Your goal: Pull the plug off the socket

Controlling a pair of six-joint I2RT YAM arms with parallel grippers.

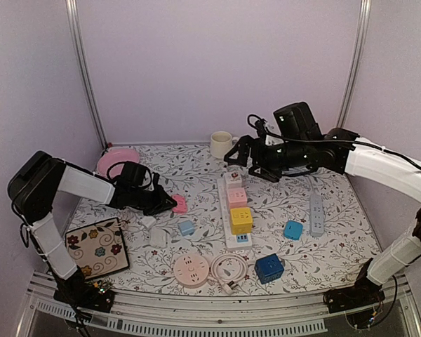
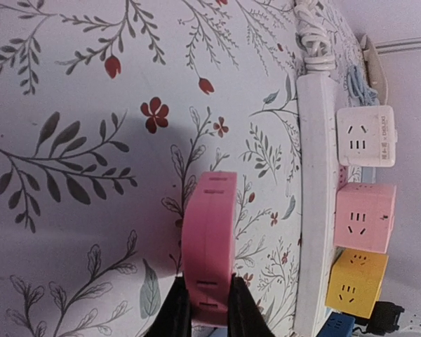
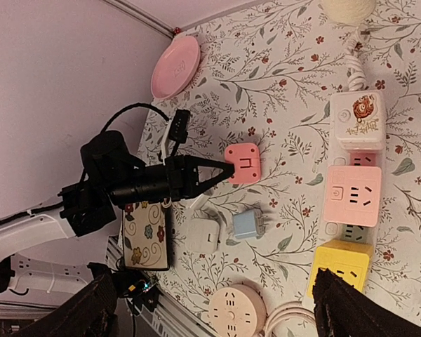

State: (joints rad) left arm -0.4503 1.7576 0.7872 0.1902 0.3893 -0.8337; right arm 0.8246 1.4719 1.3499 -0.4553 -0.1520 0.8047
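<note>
Left gripper pinches the pink plug, fingers hiding its near end. Right gripper, jaws spread, hangs above the strip; wrist view crops its fingers.

No words, brands or numbers were legible. The white cube adapter carried an orange-brown cartoon sticker with lettering too small to read. The pink cube adapter, at 6 o'clock from it in the right wrist view, showed a small power-button sign. Side print on the white cube was blurred in the left wrist view.
</note>
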